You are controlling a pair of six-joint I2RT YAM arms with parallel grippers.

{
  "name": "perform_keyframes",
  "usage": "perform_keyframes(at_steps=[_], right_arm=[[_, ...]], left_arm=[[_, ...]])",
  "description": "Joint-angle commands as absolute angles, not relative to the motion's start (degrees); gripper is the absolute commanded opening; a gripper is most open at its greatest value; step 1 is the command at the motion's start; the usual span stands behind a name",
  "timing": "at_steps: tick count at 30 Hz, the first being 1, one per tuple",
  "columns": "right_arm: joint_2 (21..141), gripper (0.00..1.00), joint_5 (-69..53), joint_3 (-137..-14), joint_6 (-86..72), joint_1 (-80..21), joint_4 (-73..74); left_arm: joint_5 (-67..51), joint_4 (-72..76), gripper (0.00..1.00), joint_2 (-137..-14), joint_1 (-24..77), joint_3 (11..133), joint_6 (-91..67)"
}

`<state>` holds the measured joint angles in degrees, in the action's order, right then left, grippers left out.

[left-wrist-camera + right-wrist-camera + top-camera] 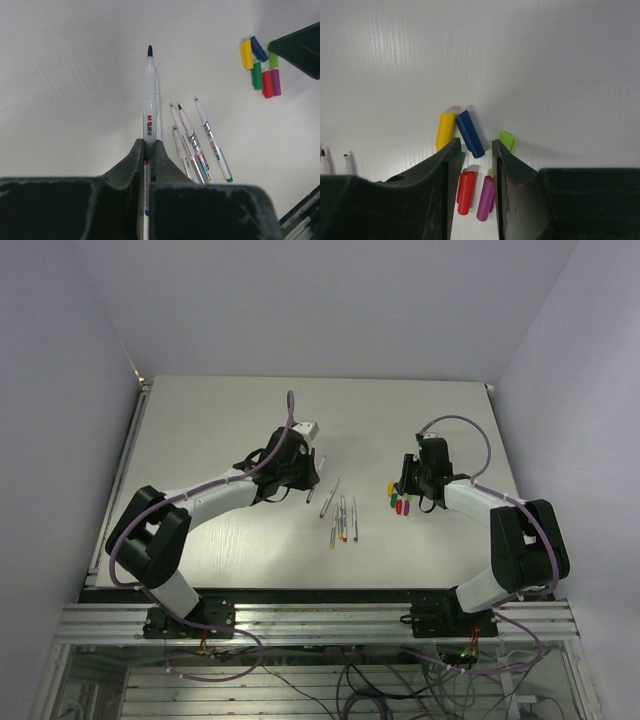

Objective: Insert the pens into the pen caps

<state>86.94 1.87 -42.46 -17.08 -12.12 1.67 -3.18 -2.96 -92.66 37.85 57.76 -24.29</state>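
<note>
nearest, in the left gripper: one dark-tipped pen, clamped low on the barrel, tip pointing away. just beyond, four loose pens lying close together on the table, roughly on the way toward the caps. farther across, the right gripper, jaws apart, hovering over the huddled pen caps, gripping none. likely to pinch the blue cap, which lies ahead between the fingertips; could tilt a cap or scatter neighbours.

The table is seen whole from high above its near edge. Each wrist view is aimed steeply down, close to the surface. The caps are shared by all three.
</note>
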Motion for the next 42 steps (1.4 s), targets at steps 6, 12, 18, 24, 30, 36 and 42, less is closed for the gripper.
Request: perform_keyframes(at_steps=[6, 12, 18, 24, 30, 36, 42], right_arm=[[90.41, 0.32, 4.56, -45.68, -15.31, -13.60, 2.02], [91.63, 0.32, 4.48, -46.12, -15.29, -14.42, 2.05], [93.54, 0.32, 4.79, -46.75, -15.47, -15.07, 2.42], [94.78, 0.32, 5.91, -47.11, -15.44, -15.63, 3.11], [95.70, 0.31, 6.89, -47.17, -15.45, -15.82, 3.46], [97.00, 0.30, 8.11, -47.53, -15.93, -16.06, 4.55], [98.18, 0.23, 8.53, -47.21, -16.81, -16.36, 5.81]], left_arm=[[-14.21, 4.51, 0.07, -92.16, 34.92, 56.03, -27.18], [-11.99, 1.14, 0.07, -91.98, 34.89, 57.18, -25.49], [-10.64, -0.19, 0.07, -91.03, 34.77, 57.41, -24.78], [-10.43, -0.26, 0.07, -90.81, 34.80, 57.26, -24.73], [-10.62, -0.56, 0.07, -91.13, 34.72, 57.41, -24.83], [-10.32, -1.21, 0.07, -91.08, 34.72, 57.52, -24.53], [-9.70, -1.36, 0.07, -90.96, 34.63, 57.31, -24.43]])
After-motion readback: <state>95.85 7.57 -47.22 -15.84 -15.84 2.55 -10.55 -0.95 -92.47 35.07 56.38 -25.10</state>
